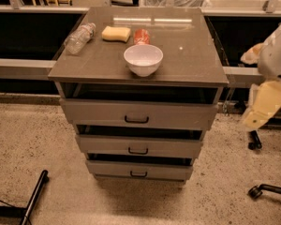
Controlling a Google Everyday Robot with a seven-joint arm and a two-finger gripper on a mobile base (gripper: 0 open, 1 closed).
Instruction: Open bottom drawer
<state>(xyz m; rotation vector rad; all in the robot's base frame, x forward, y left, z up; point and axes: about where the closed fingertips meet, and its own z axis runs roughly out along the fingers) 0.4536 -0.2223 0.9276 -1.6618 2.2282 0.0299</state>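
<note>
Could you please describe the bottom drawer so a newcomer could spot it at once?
Find the grey-brown cabinet at centre, white bowl on top; the tool hangs apart, near the view's right edge. Of the cabinet's three stacked drawers, the bottom drawer is the lowest, with the narrowest, shallowest front.

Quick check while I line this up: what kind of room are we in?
Likely an office or lab workspace: speckled hard floor, chair casters at right, and a drawer cabinet with oddments on top. The gripper hangs right of the cabinet, apart from the bottom drawer.
</note>
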